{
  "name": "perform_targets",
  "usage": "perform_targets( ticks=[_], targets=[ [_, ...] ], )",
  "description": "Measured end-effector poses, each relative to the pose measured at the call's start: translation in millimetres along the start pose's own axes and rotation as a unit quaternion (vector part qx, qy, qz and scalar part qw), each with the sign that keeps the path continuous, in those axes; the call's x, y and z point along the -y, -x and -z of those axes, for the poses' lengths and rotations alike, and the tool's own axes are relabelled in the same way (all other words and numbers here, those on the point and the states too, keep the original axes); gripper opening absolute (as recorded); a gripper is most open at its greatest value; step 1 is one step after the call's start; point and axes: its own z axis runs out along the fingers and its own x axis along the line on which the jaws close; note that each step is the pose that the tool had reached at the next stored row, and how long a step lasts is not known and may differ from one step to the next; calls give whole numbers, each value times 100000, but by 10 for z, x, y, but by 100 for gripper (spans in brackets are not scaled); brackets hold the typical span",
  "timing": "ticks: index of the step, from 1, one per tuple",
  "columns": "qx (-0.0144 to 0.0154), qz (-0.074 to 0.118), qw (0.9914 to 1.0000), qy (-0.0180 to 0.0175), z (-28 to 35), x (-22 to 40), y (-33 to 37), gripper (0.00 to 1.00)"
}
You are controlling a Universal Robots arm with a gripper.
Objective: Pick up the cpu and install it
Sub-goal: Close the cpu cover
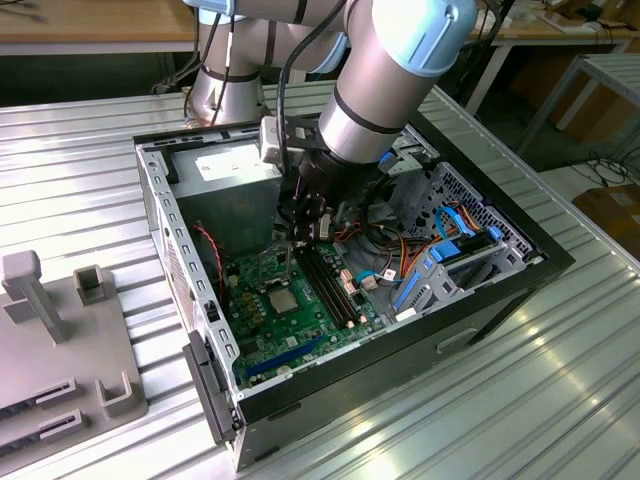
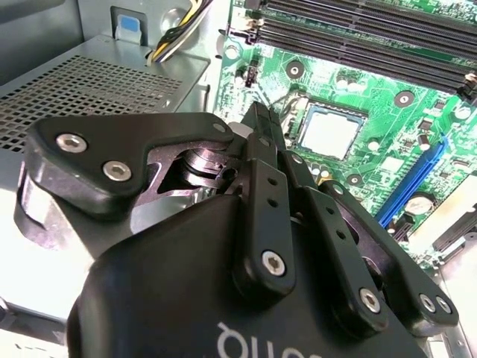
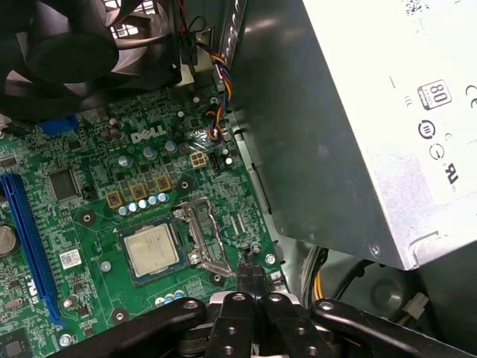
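Observation:
The cpu (image 1: 280, 298) is a small pale silvery square lying flat in its socket on the green motherboard (image 1: 300, 325) inside the open computer case. It appears in both wrist views (image 2: 328, 133) (image 3: 151, 250). A silver socket frame (image 3: 205, 240) lies hinged open beside it. My gripper (image 1: 292, 250) hangs inside the case just above the board, beside the socket on the power-supply side. Its black fingers (image 2: 261, 149) are pressed together at the tip (image 3: 252, 280), with nothing between them.
A grey power supply (image 3: 358, 112) stands close to the gripper. Black memory slots (image 1: 330, 285) and a blue slot (image 3: 30, 246) flank the socket, with a black fan (image 3: 67, 45) beyond. Cables and a drive cage (image 1: 450, 260) occupy the case's far side. A grey fixture (image 1: 60, 340) sits on the table.

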Motion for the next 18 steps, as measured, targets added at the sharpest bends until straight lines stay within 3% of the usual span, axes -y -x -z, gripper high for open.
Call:
perform_targets(
  ticks=[6, 7, 9, 10, 14, 18],
  targets=[
    [-6, 120, 100000, 18, 5, 6, -6, 11],
    [-11, 105, 100000, 83, -3, 31, 5, 11],
    [-60, 62, 100000, 238, -59, 137, 68, 11],
    [-65, 13, 100000, 271, -89, 153, 91, 11],
    [0, -471, 99999, 244, -220, 141, 174, 11],
    [41, -642, 99998, 229, -302, 131, 232, 11]
  ],
)
